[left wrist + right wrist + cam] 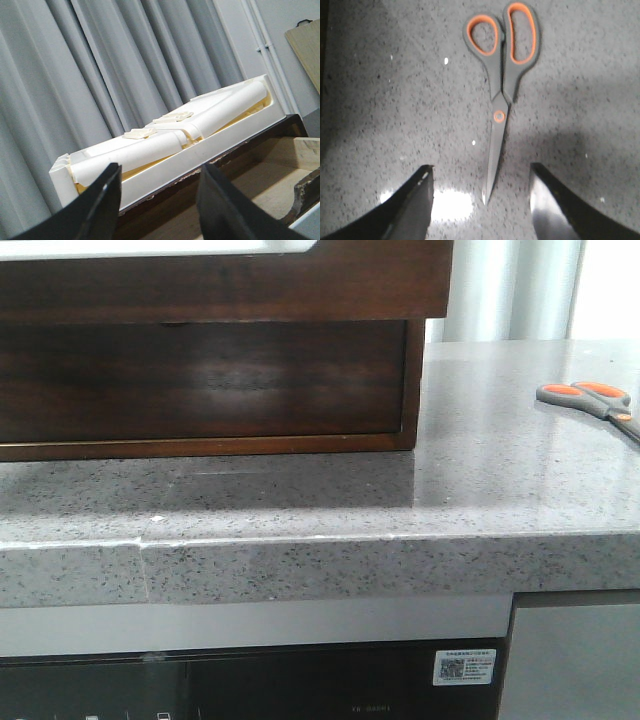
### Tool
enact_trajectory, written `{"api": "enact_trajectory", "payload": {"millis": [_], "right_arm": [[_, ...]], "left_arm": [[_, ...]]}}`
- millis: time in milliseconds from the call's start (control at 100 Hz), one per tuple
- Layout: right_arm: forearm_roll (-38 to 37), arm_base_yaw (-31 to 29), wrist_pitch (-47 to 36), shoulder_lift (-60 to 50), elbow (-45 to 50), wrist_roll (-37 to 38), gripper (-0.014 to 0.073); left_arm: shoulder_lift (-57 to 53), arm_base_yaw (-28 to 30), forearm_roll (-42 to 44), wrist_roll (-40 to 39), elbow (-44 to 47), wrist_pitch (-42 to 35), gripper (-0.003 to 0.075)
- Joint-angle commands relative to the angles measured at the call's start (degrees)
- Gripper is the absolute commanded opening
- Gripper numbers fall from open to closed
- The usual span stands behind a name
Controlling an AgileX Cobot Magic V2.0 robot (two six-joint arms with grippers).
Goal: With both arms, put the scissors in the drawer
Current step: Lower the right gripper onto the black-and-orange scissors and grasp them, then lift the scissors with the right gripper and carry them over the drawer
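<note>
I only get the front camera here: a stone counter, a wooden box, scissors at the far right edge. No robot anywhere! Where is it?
Observer: The right gripper hovers over the scissors, blade tips between its open fingers.
Operator: Are they closed?
Observer: Yes, blades together, flat on the counter.
Operator: And the other arm?
Observer: The left gripper is open, empty, facing a white moulded tray and grey curtains.

Grey speckled countertop (480, 490); pleated grey curtain (100, 65); QR sticker (464, 667) below.
</note>
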Motion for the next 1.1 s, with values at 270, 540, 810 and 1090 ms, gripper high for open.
{"api": "enact_trajectory", "payload": {"millis": [270,540,810,1090], "right_arm": [[0.4,1.1,3.3,10.4,-11.4,-0.3,0.0334],[0.2,1.1,3.0,16.0,-11.4,-0.3,0.0333],[-2.4,1.1,2.4,18.7,-11.4,0.4,0.0333],[-3.1,1.1,2.5,20.5,-11.4,0.4,0.0333]], "left_arm": [[0.3,-0.3,-1.8,-0.8,-1.8,-2.4,0.0309],[0.3,-0.3,-1.8,-0.8,-1.8,-2.4,0.0309],[0.3,-0.3,-1.8,-0.8,-1.8,-2.4,0.0309],[0.3,-0.3,-1.8,-0.8,-1.8,-2.4,0.0309]]}}
